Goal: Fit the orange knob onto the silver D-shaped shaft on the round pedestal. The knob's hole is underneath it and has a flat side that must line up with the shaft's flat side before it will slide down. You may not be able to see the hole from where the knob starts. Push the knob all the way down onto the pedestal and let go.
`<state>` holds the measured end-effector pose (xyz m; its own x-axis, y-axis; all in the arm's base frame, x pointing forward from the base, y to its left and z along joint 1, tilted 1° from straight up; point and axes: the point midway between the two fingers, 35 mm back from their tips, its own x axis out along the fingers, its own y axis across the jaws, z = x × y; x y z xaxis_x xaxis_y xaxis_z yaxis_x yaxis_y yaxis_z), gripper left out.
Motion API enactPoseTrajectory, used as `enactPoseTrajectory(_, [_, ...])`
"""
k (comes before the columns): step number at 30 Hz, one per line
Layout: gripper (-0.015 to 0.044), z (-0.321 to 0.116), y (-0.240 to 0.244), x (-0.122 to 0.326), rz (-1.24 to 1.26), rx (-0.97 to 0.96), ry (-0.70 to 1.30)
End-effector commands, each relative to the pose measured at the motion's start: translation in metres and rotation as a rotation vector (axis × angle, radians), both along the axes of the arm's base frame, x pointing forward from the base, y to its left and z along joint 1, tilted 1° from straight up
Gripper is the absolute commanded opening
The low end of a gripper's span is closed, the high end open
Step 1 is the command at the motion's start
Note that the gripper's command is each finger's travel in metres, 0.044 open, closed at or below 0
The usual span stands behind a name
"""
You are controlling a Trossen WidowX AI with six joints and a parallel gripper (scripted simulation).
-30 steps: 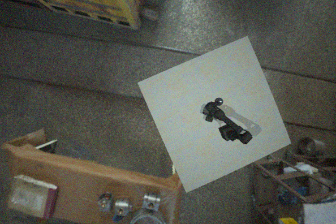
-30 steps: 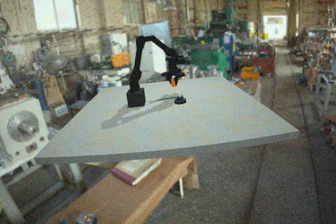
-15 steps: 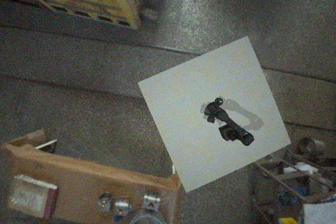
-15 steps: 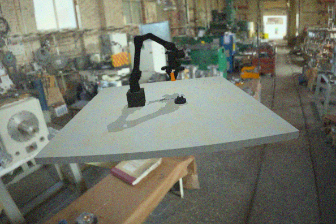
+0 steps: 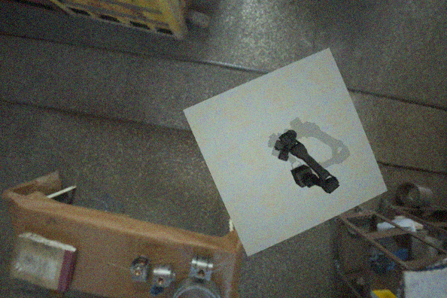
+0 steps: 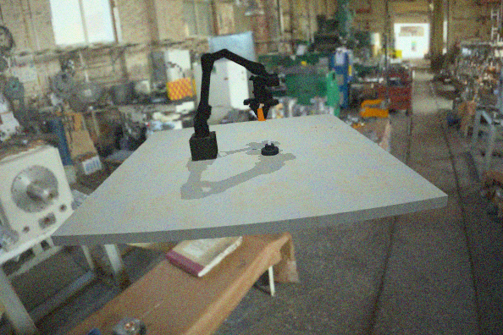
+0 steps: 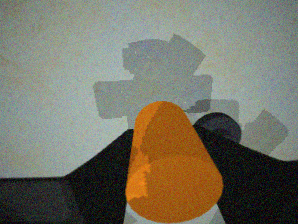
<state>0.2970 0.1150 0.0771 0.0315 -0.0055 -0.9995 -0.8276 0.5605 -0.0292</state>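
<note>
The orange knob [image 6: 261, 115] [image 7: 172, 180] is between the fingers of my gripper [image 6: 261, 117] [image 7: 162, 132], which is shut on it. The gripper points down and holds the knob high above the table. The dark round pedestal [image 6: 269, 151] [image 7: 219, 123] stands on the table, a little right of and below the knob in the exterior view. The small silver shaft [image 6: 269, 143] sticks up from it; its flat side cannot be made out. In the wrist view the pedestal is partly hidden behind the right finger. The knob's underside hole is not visible.
The pale square table [image 5: 233, 132] [image 6: 339, 178] carries the black arm base [image 6: 203, 146] [image 5: 302, 176], left of the pedestal in the exterior view. Shadows of the arm and gripper fall on the table around the pedestal. Workshop furniture stands beyond the table's edges.
</note>
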Motion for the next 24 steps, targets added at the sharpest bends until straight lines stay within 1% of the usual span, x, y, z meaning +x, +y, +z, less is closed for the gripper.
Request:
enactPoseTrajectory(1, [0.0,-0.005,-0.01,0.005,0.005,0.004,0.004])
enactPoseTrajectory(24, [0.0,-0.027,-0.079,0.028,0.007,-0.002,0.001])
